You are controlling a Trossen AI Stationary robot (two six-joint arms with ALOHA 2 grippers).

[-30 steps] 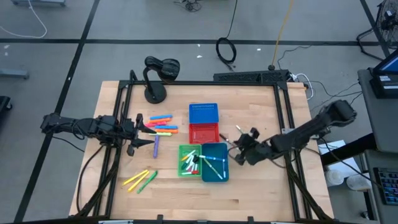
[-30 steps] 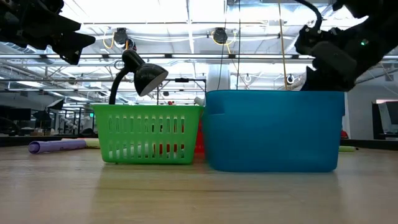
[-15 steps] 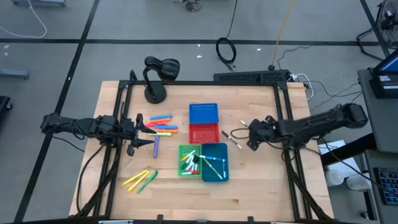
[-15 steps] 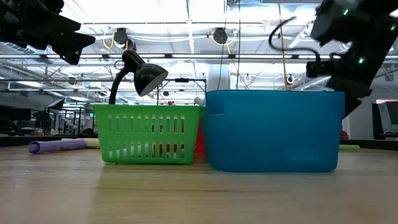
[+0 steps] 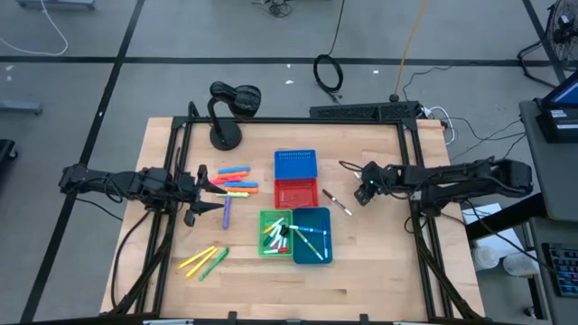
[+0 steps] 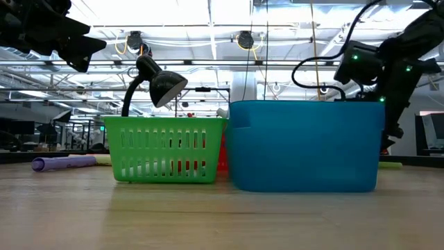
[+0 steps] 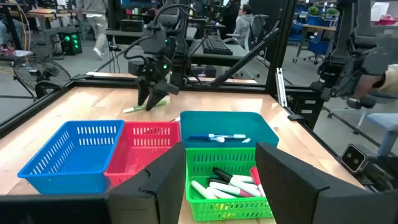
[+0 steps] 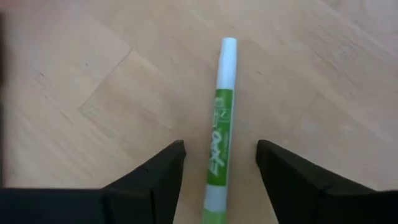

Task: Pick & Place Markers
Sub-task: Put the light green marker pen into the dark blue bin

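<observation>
Since 1 second ago, the right gripper (image 5: 365, 191) has been moved from beside the teal bin (image 5: 312, 235) to the open desk a little right of the red bin, its fingers (image 8: 147, 180) open astride a green marker (image 8: 219, 118) lying flat. The left gripper (image 5: 215, 185) is held open at the markers (image 5: 237, 181) on the left.

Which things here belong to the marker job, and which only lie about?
Job: green marker between the open right gripper fingers; loose markers; green bin; teal bin; left gripper, open.

Lying about: desk lamp; cable coil.
</observation>
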